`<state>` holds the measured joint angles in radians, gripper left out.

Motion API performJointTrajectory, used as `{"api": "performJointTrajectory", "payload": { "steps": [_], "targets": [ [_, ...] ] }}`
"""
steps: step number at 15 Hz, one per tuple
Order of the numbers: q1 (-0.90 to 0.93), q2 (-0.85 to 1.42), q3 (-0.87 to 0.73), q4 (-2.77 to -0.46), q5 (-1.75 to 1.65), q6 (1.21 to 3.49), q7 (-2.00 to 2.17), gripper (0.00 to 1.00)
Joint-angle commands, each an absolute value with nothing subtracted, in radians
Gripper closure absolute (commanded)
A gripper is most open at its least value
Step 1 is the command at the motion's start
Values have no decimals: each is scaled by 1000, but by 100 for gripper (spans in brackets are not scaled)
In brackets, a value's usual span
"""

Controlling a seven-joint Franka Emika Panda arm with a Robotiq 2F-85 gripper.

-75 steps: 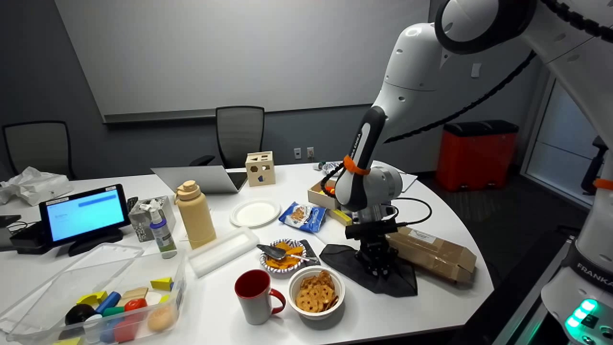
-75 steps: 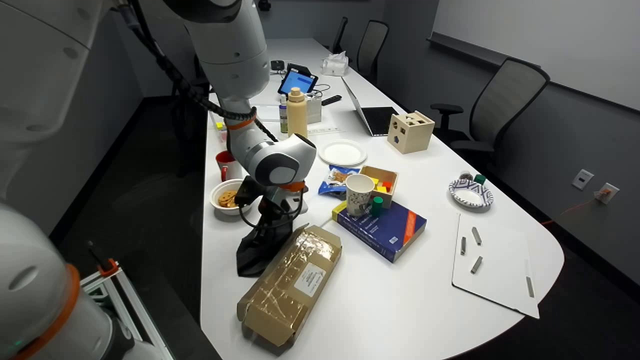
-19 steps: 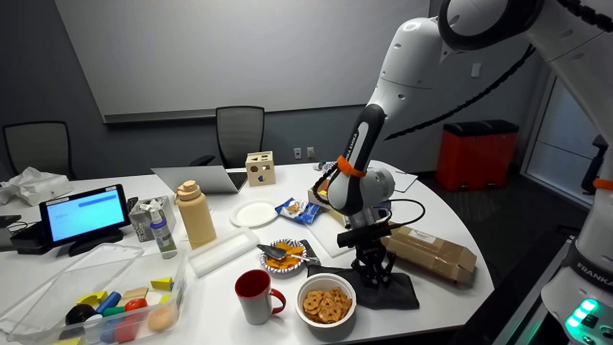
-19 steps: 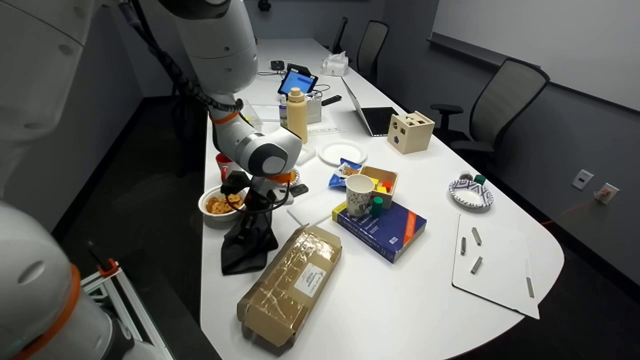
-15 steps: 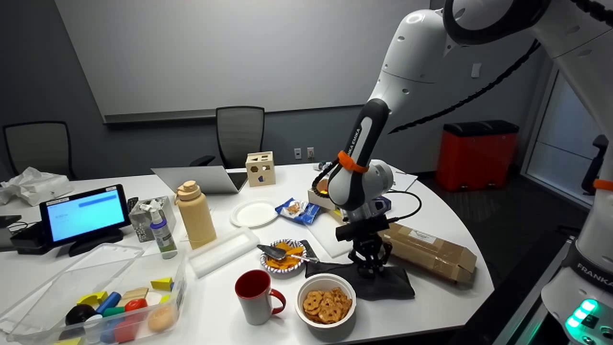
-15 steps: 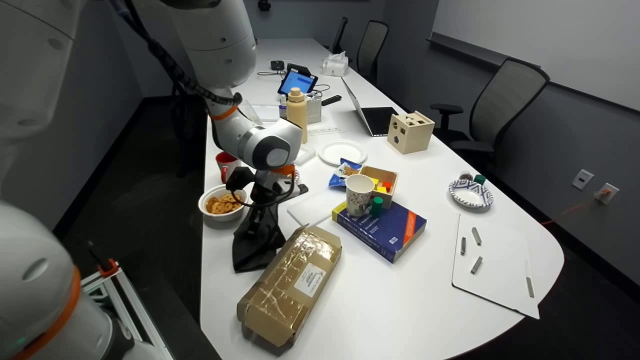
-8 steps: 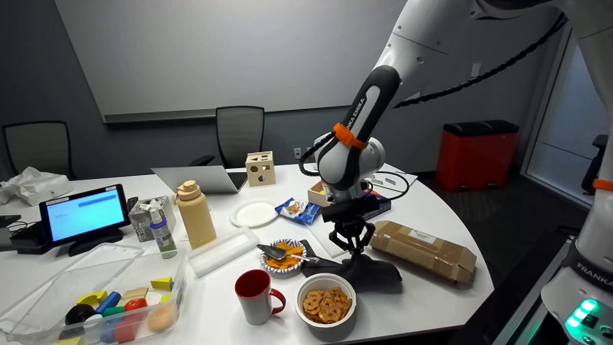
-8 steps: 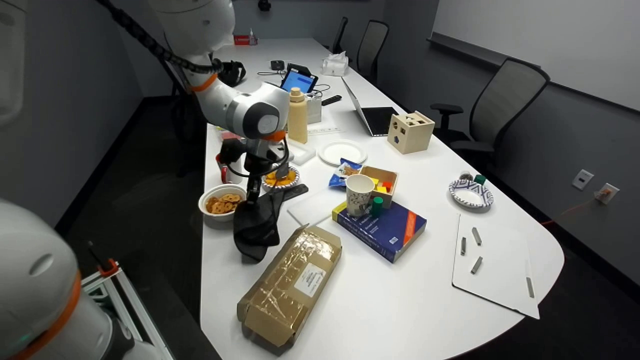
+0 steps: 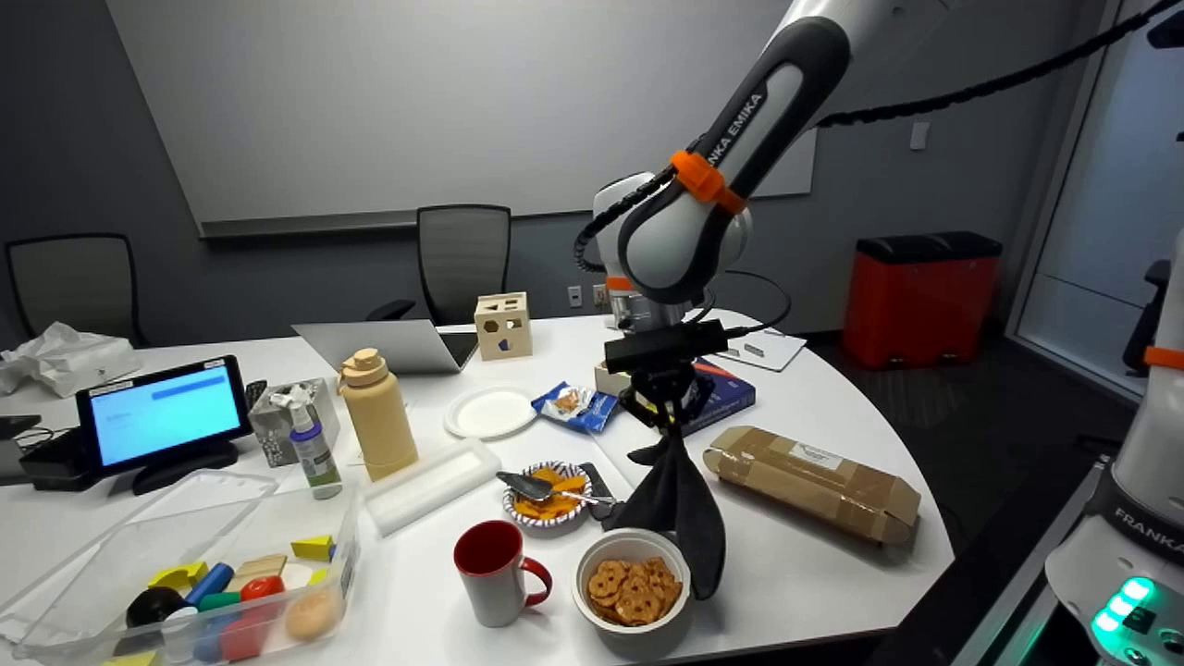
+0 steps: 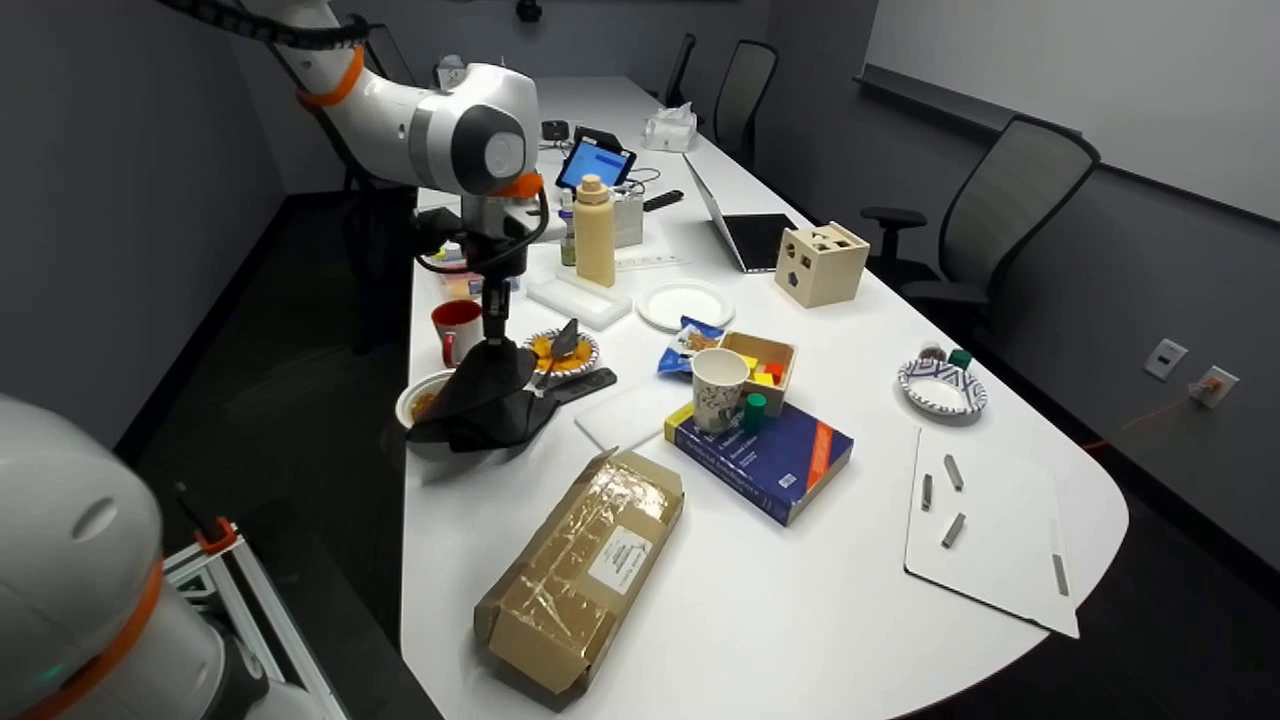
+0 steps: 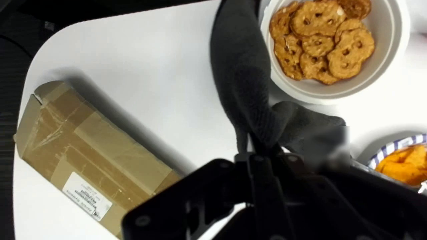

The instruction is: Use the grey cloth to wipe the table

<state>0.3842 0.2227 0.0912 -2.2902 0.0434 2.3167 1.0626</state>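
The jaws pinched the dark grey cloth [image 9: 683,499], hanging far and right of the pretzel bowl [image 9: 678,586] in an exterior view. Grasping was done; how much wiping the table [image 9: 795,587] needed was unclear.

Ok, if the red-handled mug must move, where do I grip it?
Probably take the mug by its rim opposite the handle, from straight above: it stands upright, mouth open, handle toward the white snack bowl. Set the cloth down first.

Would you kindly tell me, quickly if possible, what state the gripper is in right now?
Gripper: closed, holding the cloth, which hangs down from it.
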Motion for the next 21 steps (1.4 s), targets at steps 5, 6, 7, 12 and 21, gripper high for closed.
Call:
{"api": "performJointTrajectory", "payload": {
  "steps": [5,6,7,12,21],
  "targets": [
    [344,-5,115,-2402,-229,2285,1455,99],
    [331,-21,121,-2408,-261,2281,1490,99],
    [316,-36,125,-2410,-295,2274,1520,99],
    [211,-45,108,-2417,-364,2319,1531,99],
    [90,196,38,-2257,-310,2421,1288,99]
  ]
}}
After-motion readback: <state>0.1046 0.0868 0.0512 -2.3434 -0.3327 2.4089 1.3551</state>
